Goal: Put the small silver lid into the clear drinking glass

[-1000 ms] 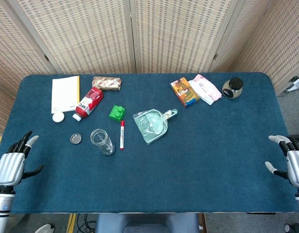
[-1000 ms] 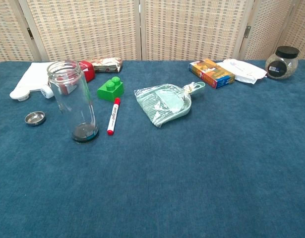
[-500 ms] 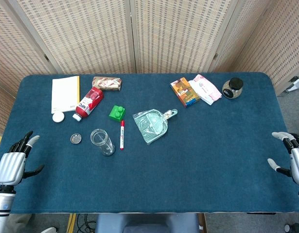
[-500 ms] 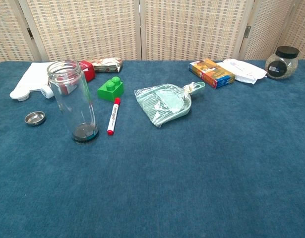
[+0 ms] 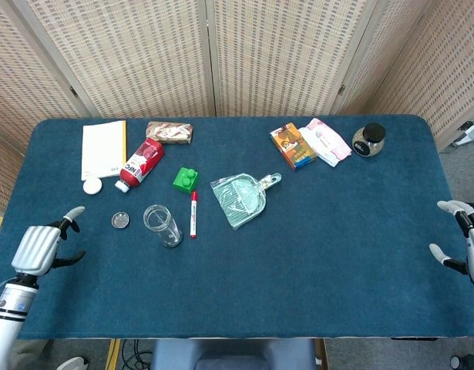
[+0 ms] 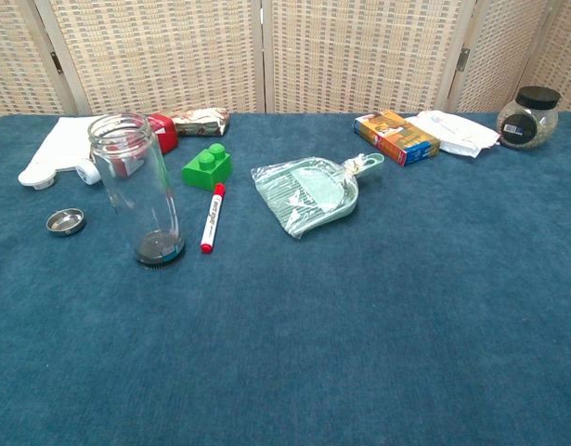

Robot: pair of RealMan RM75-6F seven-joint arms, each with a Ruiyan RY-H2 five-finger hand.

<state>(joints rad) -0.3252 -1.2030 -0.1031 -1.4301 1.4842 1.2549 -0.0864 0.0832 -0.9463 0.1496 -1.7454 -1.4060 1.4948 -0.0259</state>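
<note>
Silver and shallow, the small lid [image 5: 120, 220] lies flat on the blue tablecloth [image 5: 314, 247] at the left of the head view, just beside the clear drinking glass [image 5: 162, 225], which stands upright to its right. My left hand [image 5: 41, 248] hovers at the lower left edge of the frame, empty, its fingers loosely curved and apart, well short of the lid. My right hand [image 5: 468, 245] shows only partly at the right edge, also empty with fingers apart, and far from anything that matters.

Nothing is grasped yet, so the risks are all ahead of me. That lid is low and thin; I judge that my fingers could skate over its rim and push it along the cloth instead of pinching it, perhaps under the glass's base or toward the white round cap [image 5: 92, 185] above it. Tall and narrow, the glass looks easy to tip: a knuckle brushing it as I reach for the lid could knock it onto the red marker [image 5: 193, 213] lying just to its right. Its mouth seems only somewhat wider than the lid, so a tilted or off-centre release might leave the lid perched on the rim or bouncing off.
</note>
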